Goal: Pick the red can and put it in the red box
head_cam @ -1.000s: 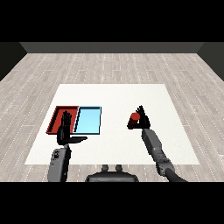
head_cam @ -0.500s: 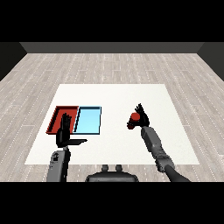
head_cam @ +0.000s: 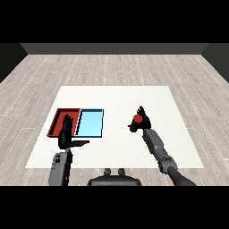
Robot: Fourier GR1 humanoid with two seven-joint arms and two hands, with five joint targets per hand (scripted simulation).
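Note:
The red can (head_cam: 137, 119) is right of the table's middle, with my right hand (head_cam: 143, 121) close against its right side, not yet curled round it. The red tray (head_cam: 58, 117) lies at the left, side by side with the light blue tray (head_cam: 91, 122). My left hand (head_cam: 66, 135) stands upright over the near edge of the red tray, its fingers straight and its thumb pointing right, holding nothing.
The white table (head_cam: 116, 98) stretches wide behind both trays and between the blue tray and the can. A grey wooden floor surrounds it.
My right hand has closed in on the red can but not yet wrapped round it, shifting slightly left. The left hand has stayed in place.

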